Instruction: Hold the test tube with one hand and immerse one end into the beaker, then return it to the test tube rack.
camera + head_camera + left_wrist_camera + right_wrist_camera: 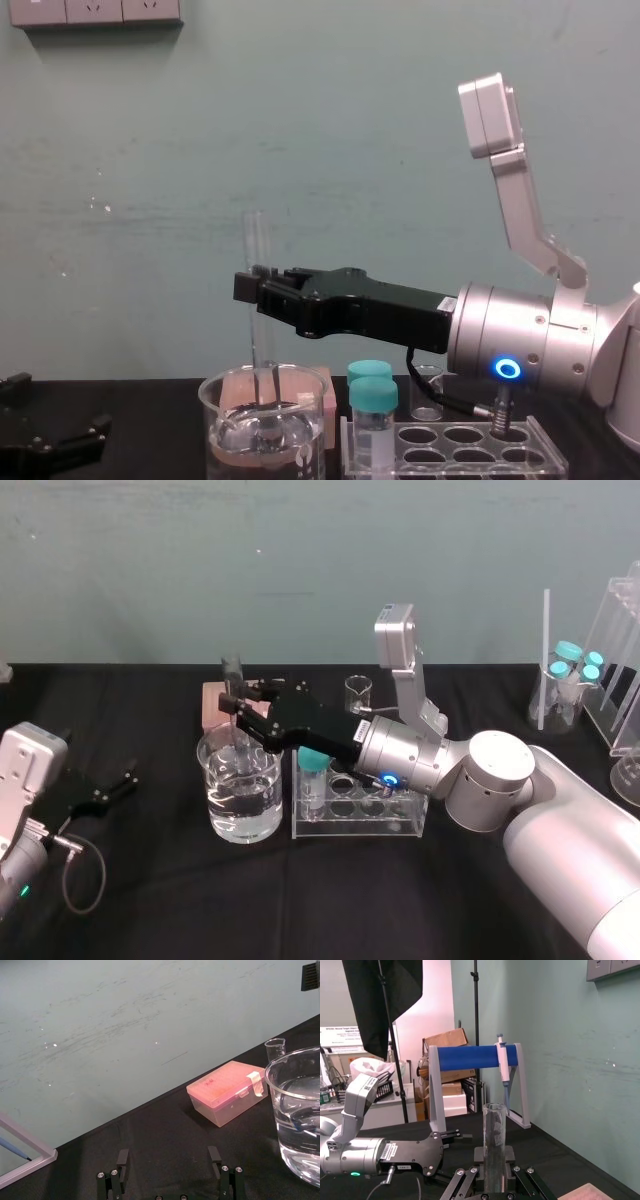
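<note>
Inside the beaker, the test tube stands upright with its lower end in the water, pinched by the right gripper, which should lift it straight up past the rim before crossing to the rack; the left gripper lies open, empty.

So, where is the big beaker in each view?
Head view: beaker left of centre, below the right gripper.
Left wrist view: at the right edge.
Right wrist view: not in it.
Chest view: bottom, left of centre.
Shared landmark: pink box behind it.
Left gripper parked far left.
</note>
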Controlling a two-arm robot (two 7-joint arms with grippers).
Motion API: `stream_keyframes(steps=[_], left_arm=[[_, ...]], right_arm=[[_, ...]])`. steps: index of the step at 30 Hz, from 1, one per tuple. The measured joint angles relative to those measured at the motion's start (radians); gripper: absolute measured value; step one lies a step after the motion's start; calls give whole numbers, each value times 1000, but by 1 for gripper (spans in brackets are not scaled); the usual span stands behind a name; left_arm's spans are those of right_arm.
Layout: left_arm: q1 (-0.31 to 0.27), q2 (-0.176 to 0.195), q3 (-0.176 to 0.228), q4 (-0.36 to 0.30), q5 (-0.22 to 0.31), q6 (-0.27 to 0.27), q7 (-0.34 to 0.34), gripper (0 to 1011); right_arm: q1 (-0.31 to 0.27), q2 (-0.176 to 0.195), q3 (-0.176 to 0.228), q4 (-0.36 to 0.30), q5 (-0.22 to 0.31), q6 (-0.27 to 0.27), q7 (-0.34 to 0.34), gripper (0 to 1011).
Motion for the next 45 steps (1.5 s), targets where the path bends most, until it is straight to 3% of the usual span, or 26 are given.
stream_keyframes(steps=[45], left_arm=[[0,0,0,0,0,0,0,1000]], right_arm=[[-13,10,-5,-21,1,8,-5,225]])
